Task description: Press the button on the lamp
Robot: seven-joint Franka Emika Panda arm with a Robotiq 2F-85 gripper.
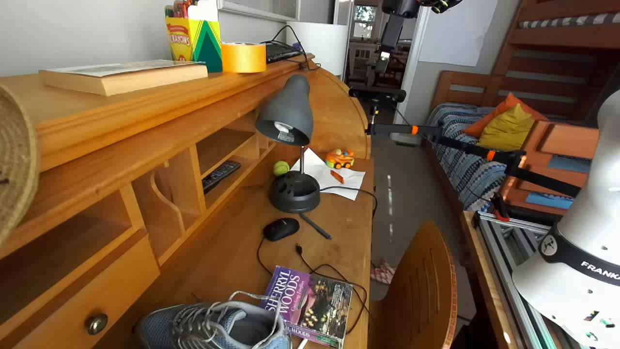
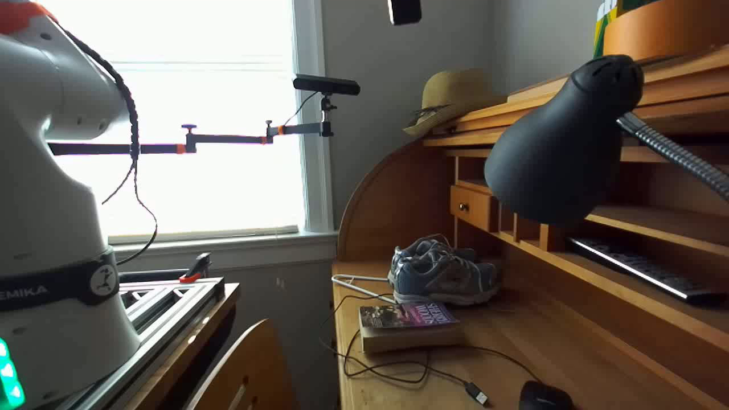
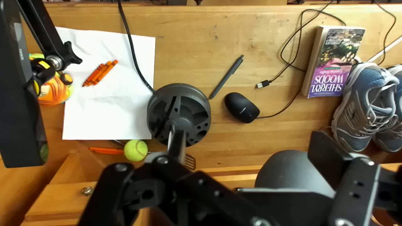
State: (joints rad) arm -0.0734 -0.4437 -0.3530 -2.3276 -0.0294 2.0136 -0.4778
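The lamp (image 1: 290,114) stands on the desk, with a dark grey cone shade, thin metal arm and round black base. Its shade also shows large in an exterior view (image 2: 555,148). In the wrist view I see the lamp's base (image 3: 179,94) from above and part of its shade, partly covered by my gripper. I cannot make out a button. My gripper (image 3: 252,150) is open and empty, its fingers wide apart, above the lamp. In an exterior view a finger of the gripper (image 1: 389,39) hangs at the top, higher than the shade. Only a fingertip shows at the top of an exterior view (image 2: 405,11).
A black mouse (image 3: 241,107), a pen (image 3: 226,77), a cable, a book (image 3: 334,61) and shoes (image 3: 366,106) lie on the desk. White paper (image 3: 110,116) with crayons and a tennis ball (image 3: 135,150) are beside the base. A camera on an arm (image 1: 378,94) stands near the desk edge.
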